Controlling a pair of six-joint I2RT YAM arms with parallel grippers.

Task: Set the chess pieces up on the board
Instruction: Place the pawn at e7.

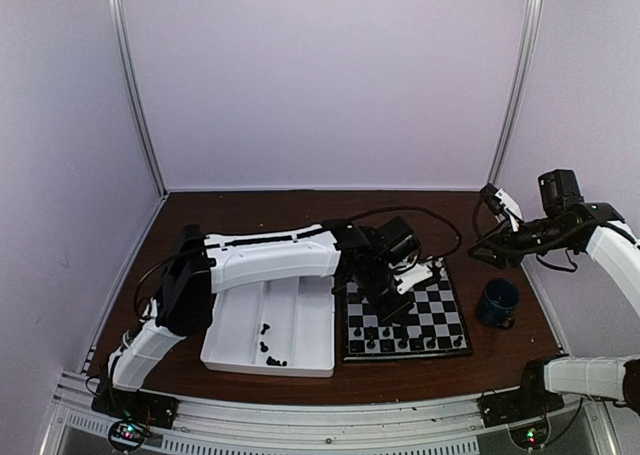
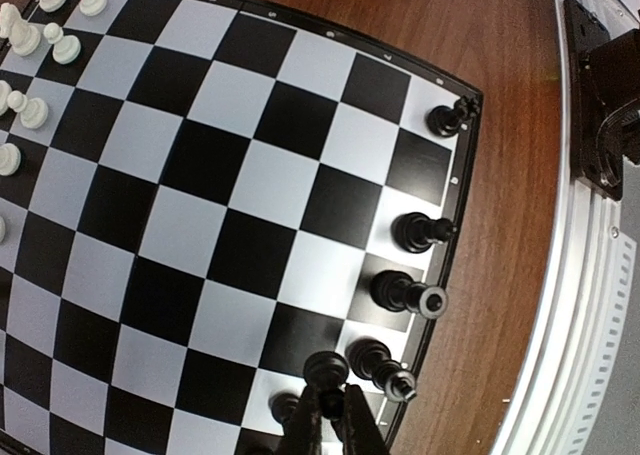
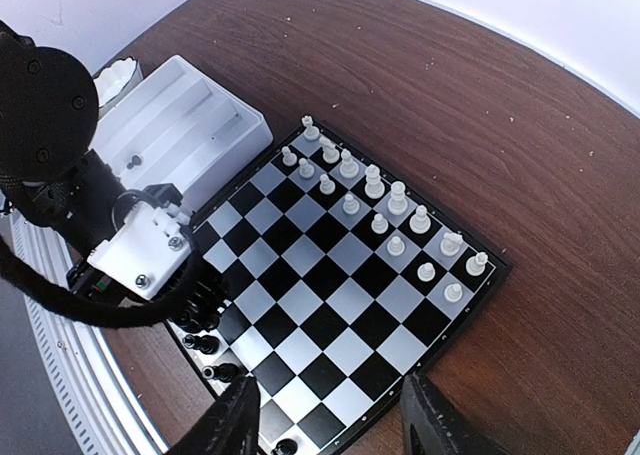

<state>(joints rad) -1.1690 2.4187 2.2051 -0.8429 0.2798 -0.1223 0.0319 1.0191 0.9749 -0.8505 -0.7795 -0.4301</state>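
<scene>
The board (image 1: 441,302) lies at the centre right of the table. Several white chessmen (image 3: 372,187) fill its two far rows, and several black chessmen (image 2: 413,232) stand along its near edge row. My left gripper (image 2: 335,403) hangs low over that near edge, shut on a black chess piece (image 2: 333,368) beside another black chessman (image 2: 379,364). In the top view the left gripper (image 1: 386,301) is over the board's left half. My right gripper (image 3: 336,427) is held high beyond the board's right side with its jaws open and nothing between them.
A white divided tray (image 1: 303,327) left of the board holds a few loose black chessmen (image 1: 271,352). A blue mug (image 1: 497,302) stands right of the board. A white scalloped bowl (image 3: 116,75) sits left of the tray. The metal rail (image 2: 575,305) runs along the table's near edge.
</scene>
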